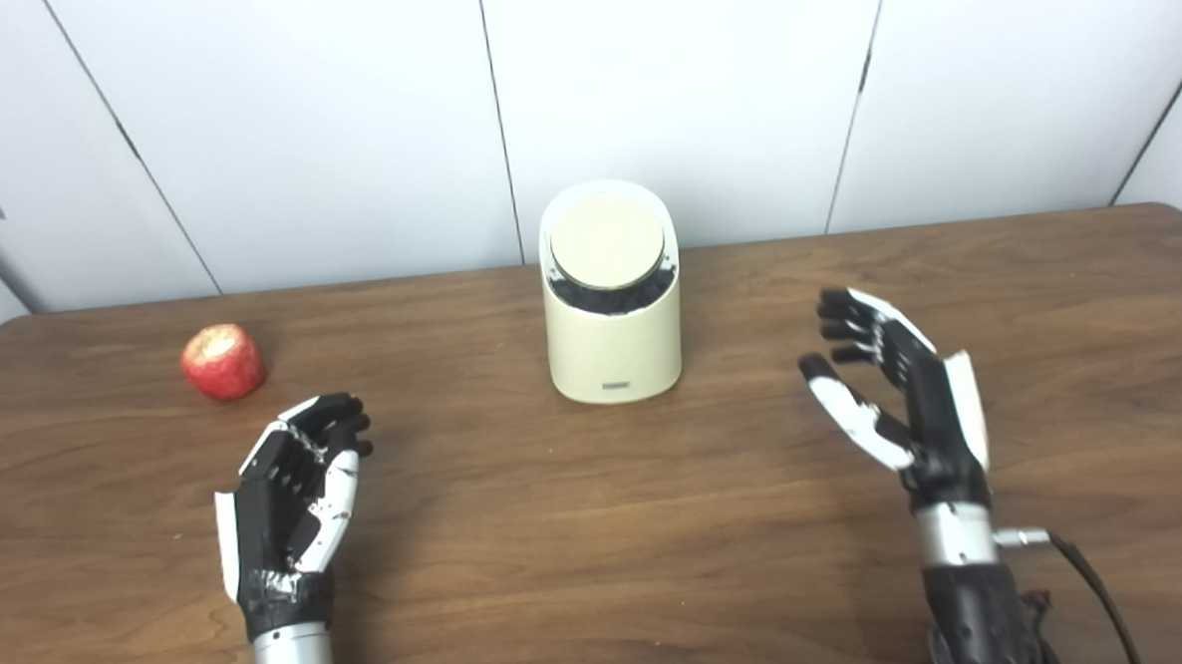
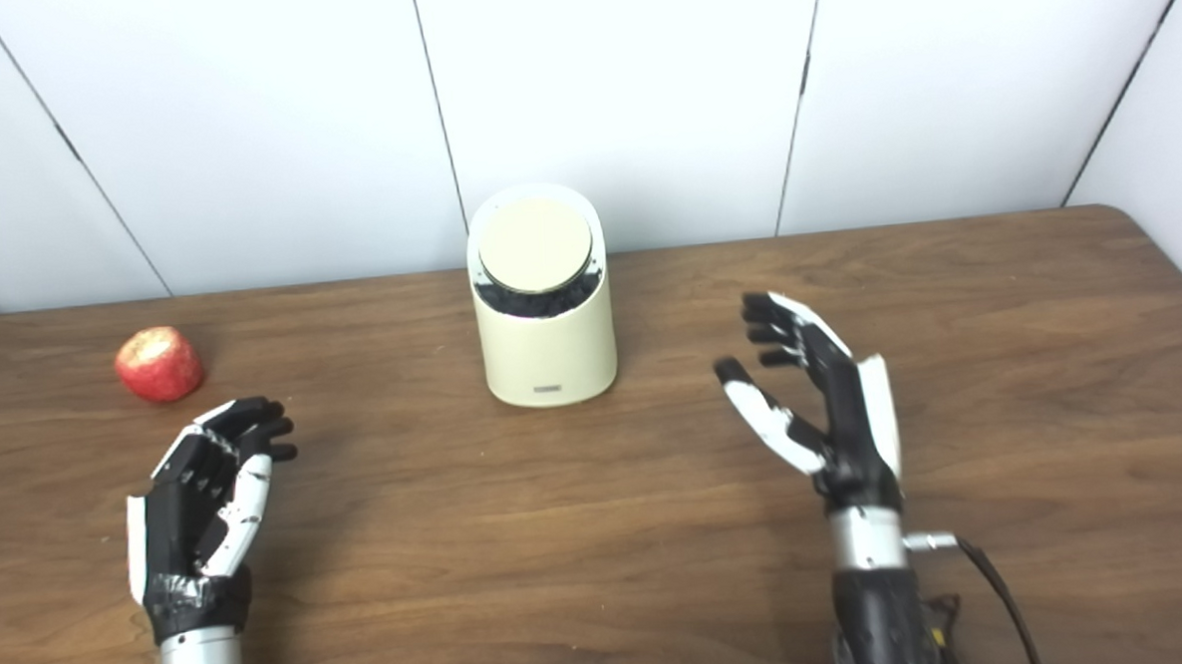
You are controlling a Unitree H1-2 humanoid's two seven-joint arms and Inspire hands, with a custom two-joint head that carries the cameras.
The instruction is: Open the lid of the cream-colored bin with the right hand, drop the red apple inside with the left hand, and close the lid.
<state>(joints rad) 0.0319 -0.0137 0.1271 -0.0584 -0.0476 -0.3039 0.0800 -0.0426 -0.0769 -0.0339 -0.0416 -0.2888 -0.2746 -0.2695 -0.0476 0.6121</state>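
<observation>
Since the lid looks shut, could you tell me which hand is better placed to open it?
Probably the right hand: it is open, palm facing the bin, while the left hand sits nearer the apple.

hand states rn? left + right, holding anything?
Left hand: open, fingers loosely curled, holding nothing; the red apple lies apart on the table.
Right hand: open, fingers spread, empty.

White panelled wall behind dark wooden table.
</observation>
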